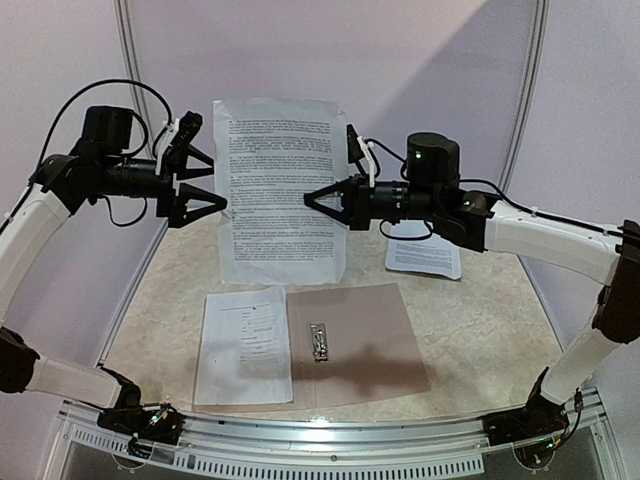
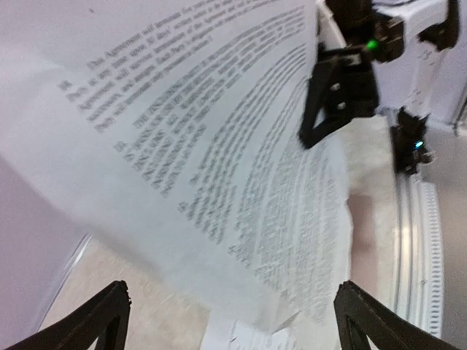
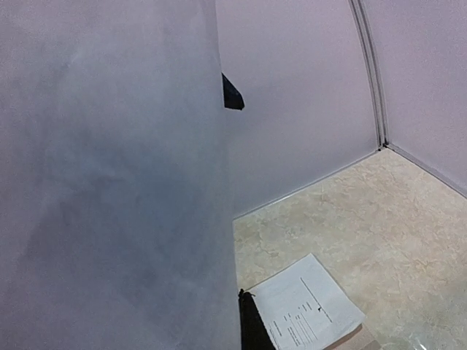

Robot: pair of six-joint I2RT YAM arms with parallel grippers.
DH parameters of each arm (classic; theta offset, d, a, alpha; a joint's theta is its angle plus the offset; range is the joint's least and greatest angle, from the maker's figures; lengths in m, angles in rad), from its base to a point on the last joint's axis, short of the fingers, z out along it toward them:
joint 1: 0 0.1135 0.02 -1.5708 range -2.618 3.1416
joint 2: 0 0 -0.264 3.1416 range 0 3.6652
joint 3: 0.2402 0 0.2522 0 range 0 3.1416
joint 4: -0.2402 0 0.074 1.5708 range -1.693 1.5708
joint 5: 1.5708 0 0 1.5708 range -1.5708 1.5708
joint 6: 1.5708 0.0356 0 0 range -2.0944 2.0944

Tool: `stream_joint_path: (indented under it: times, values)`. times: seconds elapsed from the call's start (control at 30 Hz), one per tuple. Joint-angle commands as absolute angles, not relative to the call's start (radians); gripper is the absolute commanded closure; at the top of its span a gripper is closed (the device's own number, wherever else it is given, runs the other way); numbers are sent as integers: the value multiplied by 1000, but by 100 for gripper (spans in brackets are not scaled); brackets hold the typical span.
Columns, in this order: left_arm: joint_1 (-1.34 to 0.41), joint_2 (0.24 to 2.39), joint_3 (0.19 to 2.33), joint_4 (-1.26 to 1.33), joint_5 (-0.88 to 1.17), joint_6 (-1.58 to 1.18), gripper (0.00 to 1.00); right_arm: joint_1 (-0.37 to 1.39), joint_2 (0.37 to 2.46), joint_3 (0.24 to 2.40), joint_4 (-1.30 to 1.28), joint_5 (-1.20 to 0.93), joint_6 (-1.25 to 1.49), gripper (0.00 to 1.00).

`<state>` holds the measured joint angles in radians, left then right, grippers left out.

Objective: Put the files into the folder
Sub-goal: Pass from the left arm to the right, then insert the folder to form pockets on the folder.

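One of the files, a white printed sheet (image 1: 278,190), stands upright in the air over the middle of the table. My right gripper (image 1: 308,198) is shut on it from its right side. In the right wrist view the sheet's blank back (image 3: 109,182) fills the left half, and two dark fingertips show at its edge. My left gripper (image 1: 218,183) stands open at the sheet's left edge with nothing between its fingers (image 2: 87,321); the sheet (image 2: 219,146) hangs ahead of it. The tan folder (image 1: 355,340) lies open below, with another file (image 1: 245,345) on its left leaf.
A metal clip (image 1: 320,342) sits on the folder's spine. A further printed sheet (image 1: 425,250) lies on the table at the back right, under my right arm. Pale walls close the back and both sides. The arm bases stand at the near edge.
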<state>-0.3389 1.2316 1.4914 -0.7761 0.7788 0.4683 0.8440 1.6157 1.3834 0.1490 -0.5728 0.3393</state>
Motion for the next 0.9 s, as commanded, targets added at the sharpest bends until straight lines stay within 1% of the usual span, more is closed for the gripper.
stream_joint_path:
  times: [0.0, 0.17, 0.27, 0.4, 0.5, 0.6, 0.73, 0.87]
  values:
    - [-279, 1217, 1439, -919, 397, 569, 1, 846, 1697, 1337, 71, -485, 368, 100]
    - [-198, 1173, 1264, -965, 201, 615, 1, 846, 1784, 1298, 79, -477, 393, 100]
    - [-188, 1145, 1076, -943, 84, 638, 0, 847, 1828, 1289, 76, -479, 386, 100]
    - [-187, 1138, 836, -870, 5, 666, 0, 849, 1871, 1294, 34, -446, 371, 100]
    - [-189, 1142, 688, -793, -22, 680, 0, 860, 1883, 1295, -23, -400, 355, 100]
    - [-193, 1149, 604, -741, -18, 684, 0, 887, 1887, 1297, -84, -350, 321, 100]
    - [-202, 1143, 561, -719, 48, 687, 0, 918, 1887, 1303, -141, -316, 269, 100]
    - [-208, 1120, 571, -718, 75, 700, 0, 947, 1899, 1300, -153, -299, 264, 100]
